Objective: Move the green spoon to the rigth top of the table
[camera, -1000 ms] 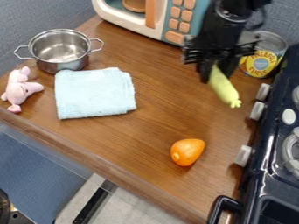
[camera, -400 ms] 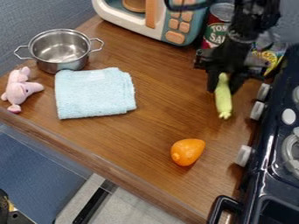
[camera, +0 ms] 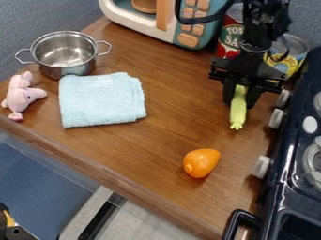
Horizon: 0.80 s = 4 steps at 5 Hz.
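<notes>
Brown wood tabletop (camera: 166,112). Green spoon (camera: 237,115) near its upper right, top end pinched between 2 fingers of black gripper (camera: 240,100). Likely light, stiff, perhaps slick enough to pivot; a hold nearer mid-length should steady it. Orange fruit (camera: 201,163) nearer front edge; pale-blue cloth (camera: 102,101) left.

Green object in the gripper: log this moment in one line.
gripper: holding green object, left of stove in view | contact with table: unclear | orange item: apart
</notes>
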Each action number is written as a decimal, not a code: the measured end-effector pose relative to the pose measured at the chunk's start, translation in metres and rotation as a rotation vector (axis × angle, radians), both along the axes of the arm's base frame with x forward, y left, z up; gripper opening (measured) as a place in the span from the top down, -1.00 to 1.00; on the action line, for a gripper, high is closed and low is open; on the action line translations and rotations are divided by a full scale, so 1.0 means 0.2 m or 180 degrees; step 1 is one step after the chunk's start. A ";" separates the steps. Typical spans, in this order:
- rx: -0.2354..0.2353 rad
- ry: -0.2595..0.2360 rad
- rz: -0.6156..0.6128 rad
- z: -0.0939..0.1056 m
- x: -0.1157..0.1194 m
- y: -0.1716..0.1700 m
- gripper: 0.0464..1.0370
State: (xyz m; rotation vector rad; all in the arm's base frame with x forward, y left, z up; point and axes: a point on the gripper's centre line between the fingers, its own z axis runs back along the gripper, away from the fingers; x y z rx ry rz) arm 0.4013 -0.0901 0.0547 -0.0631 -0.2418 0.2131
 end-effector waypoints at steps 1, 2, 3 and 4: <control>0.0068 0.0031 0.0149 0.00 0.01 0.01 -0.47; 0.0122 0.0059 0.0229 0.00 -0.01 0.02 -0.91; 0.0238 0.0138 0.0261 0.00 -0.04 0.03 -0.93; 0.0236 -0.0030 0.0332 0.14 -0.06 0.03 -0.93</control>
